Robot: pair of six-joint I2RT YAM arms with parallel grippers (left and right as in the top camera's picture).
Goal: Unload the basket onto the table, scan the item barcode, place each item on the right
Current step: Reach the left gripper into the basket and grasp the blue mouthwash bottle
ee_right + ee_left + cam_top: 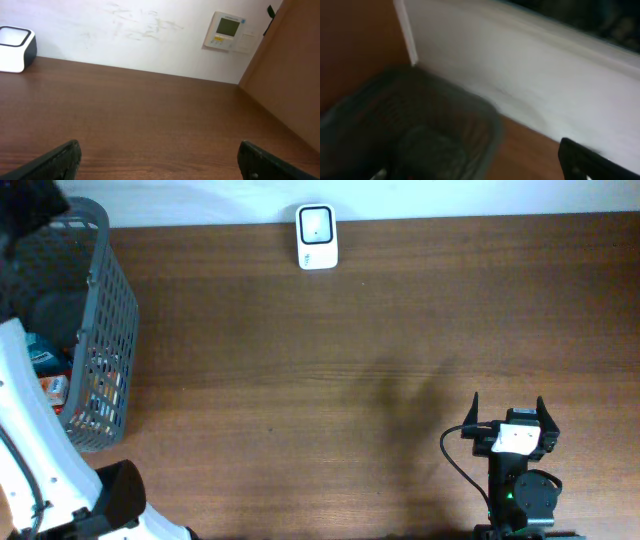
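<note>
Overhead view: grey basket (105, 330) at left edge of wood surface (300, 380), w/ pkgd items (45, 365) inside. White scanner (318, 237) at far edge. Front-right, right claw (508, 408) spread wide, empty. Over basket, left claw (479, 169) also wide, empty.

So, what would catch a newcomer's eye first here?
The grey mesh basket at the left edge of the table, with packets inside. Then the small white scanner alone at the far edge, and the right gripper, open and empty, near the front right.
</note>
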